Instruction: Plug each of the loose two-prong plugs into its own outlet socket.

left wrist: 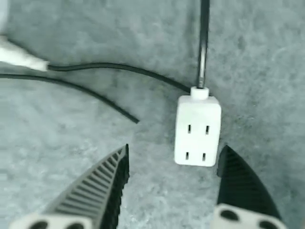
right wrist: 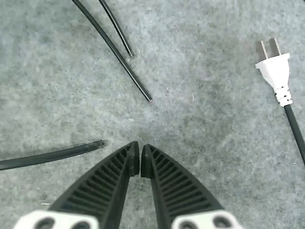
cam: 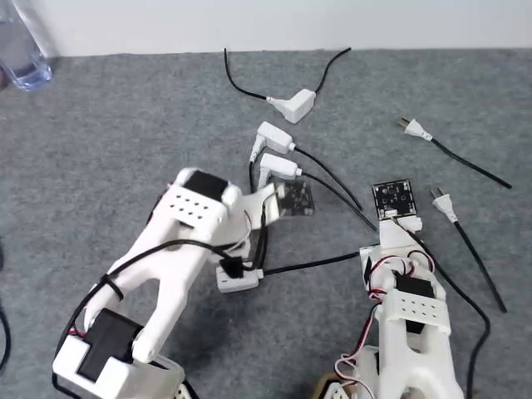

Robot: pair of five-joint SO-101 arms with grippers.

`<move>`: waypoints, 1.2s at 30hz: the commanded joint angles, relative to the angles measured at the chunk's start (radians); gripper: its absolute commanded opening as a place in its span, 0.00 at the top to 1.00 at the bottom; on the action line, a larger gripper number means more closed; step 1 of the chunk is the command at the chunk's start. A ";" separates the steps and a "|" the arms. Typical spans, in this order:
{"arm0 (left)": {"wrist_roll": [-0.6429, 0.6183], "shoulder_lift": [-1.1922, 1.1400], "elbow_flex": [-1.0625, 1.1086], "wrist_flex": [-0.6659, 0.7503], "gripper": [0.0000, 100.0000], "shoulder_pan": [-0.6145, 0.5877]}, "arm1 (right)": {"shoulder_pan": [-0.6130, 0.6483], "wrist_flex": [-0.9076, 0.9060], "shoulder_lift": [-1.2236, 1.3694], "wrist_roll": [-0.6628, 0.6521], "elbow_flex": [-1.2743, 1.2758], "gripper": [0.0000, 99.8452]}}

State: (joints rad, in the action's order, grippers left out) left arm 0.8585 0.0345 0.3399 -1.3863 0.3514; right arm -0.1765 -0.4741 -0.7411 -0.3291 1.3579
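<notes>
High view: two loose white two-prong plugs on black cords, the far plug [cam: 412, 126] and the near plug [cam: 440, 202], lie on the grey fuzzy tabletop [cam: 100, 150] on the right arm's side; three white corded connector heads [cam: 297, 105] sit toward the middle and far edge, their faces too small to make out
Left wrist view: a white rectangular socket block [left wrist: 198, 131] lies flat on the tabletop, two pairs of slots on its face and a black cord at one end
Left end effector [left wrist: 174, 160]: jaws spread wide, holding nothing; the socket block lies between the fingertips, close beside one fingertip [left wrist: 228, 160]; whether they touch cannot be told
Right wrist view: the near plug [right wrist: 274, 67] lies off to one side with its prongs pointing away; black cord ends [right wrist: 143, 93] lie ahead
Right end effector [right wrist: 139, 155]: fingertips pressed together on nothing, over bare tabletop, apart from the near plug
</notes>
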 commanded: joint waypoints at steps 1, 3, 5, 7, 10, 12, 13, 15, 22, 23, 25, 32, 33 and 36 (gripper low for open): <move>-0.124 0.015 -0.125 -0.032 0.72 -0.009 | -0.001 0.010 -0.012 -0.002 -0.023 0.99; -0.232 0.015 -0.191 -0.034 0.72 -0.029 | 0.004 -0.016 -0.012 -0.002 -0.029 0.99; -0.345 0.015 -0.278 -0.068 0.72 -0.057 | 0.005 -0.030 -0.013 -0.002 -0.031 0.99; -0.443 0.026 -0.392 -0.144 0.72 -0.083 | 0.005 -0.039 -0.013 0.000 -0.038 0.99; -0.545 0.092 -0.555 -0.258 0.72 -0.107 | -0.013 -0.064 -0.013 0.043 -0.060 0.99; -0.591 0.163 -0.634 -0.305 0.72 -0.138 | -0.061 -0.085 -0.013 0.054 -0.081 0.99; -0.612 0.196 -0.654 -0.324 0.72 -0.158 | -0.090 -0.101 -0.013 0.055 -0.095 0.99; -0.644 0.255 -0.648 -0.358 0.72 -0.215 | -0.134 -0.136 -0.013 0.069 -0.120 0.99; -0.640 0.339 -0.243 -0.299 0.72 -0.502 | -0.252 -0.084 -0.013 0.158 -0.161 0.99; -0.614 0.356 -0.171 -0.264 0.72 -0.534 | -0.263 -0.081 -0.013 0.158 -0.155 0.99; -0.572 0.416 -0.013 -0.166 0.72 -0.589 | -0.269 -0.099 -0.013 0.155 -0.152 0.99; -0.491 0.790 0.615 0.199 0.72 -0.646 | -0.274 -0.151 -0.013 0.017 -0.226 0.87; -0.486 0.841 0.690 0.249 0.72 -0.646 | -0.274 -0.179 -0.005 0.014 -0.267 0.85; -0.485 0.979 0.854 0.345 0.71 -0.646 | -0.275 -0.311 -0.001 -0.009 -0.431 0.83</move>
State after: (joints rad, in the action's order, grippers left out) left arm 0.3598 0.8784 1.0472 -1.1439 -0.2900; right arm -0.4404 -0.6843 -0.7396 -0.3122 1.1109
